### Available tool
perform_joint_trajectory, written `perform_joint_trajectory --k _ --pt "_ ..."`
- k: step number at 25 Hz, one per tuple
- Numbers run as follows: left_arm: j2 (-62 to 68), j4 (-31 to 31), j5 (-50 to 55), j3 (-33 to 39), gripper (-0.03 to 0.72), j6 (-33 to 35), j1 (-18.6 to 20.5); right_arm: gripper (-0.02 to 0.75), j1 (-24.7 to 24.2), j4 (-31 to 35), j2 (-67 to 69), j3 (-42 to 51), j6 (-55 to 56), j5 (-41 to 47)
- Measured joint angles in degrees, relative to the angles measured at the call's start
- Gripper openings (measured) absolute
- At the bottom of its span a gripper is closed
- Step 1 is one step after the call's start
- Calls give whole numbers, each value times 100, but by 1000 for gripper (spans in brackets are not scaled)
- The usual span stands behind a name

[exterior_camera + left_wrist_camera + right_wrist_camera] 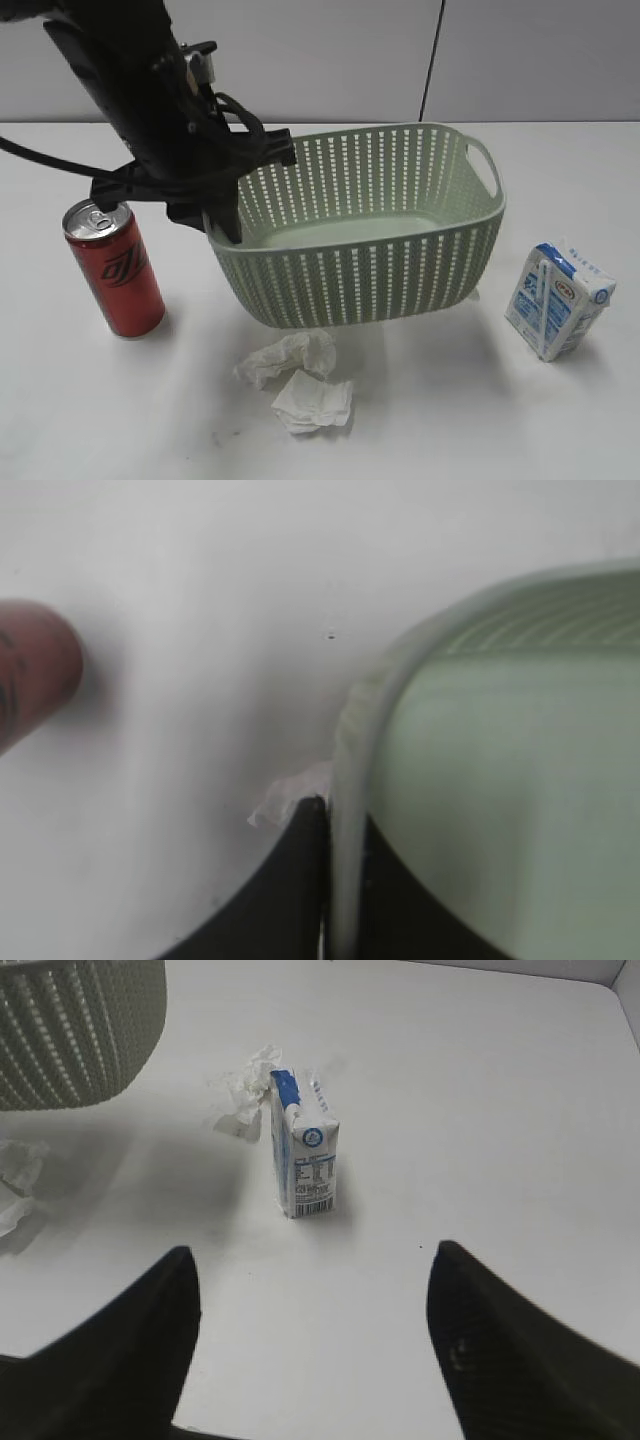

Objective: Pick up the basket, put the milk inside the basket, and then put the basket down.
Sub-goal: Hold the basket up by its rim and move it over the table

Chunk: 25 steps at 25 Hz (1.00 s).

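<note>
The pale green basket (370,235) hangs tilted above the white table, its right end raised. My left gripper (226,222) is shut on the basket's left rim; in the left wrist view the rim (350,780) runs between the two black fingers (338,825). The white-and-blue milk carton (557,299) stands upright on the table to the right of the basket. In the right wrist view the carton (304,1145) stands ahead of my right gripper (312,1260), which is open, empty and well short of it. The right arm does not show in the exterior view.
A red soda can (114,266) stands left of the basket, below the left arm. Crumpled white tissues (298,380) lie in front of the basket and another (243,1090) behind the carton. The table's far edge meets a grey wall.
</note>
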Motion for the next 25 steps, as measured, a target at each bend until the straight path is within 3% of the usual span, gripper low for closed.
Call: perform_joint_trajectory --k 5,10,17,25 --pt "-55 149 -445 490 8 -26 -430 538 0 11 0 0 0 -7" --pt "-55 241 -699 616 8 -127 -556 538 0 35 358 -103 148 -263" --pt "-55 1126 -757 620 8 -427 -529 539 0 271 2408 -375 23 -882" --pt "-55 1251 -867 620 8 -535 -426 539 0 524 5411 -804 -740 -1560"
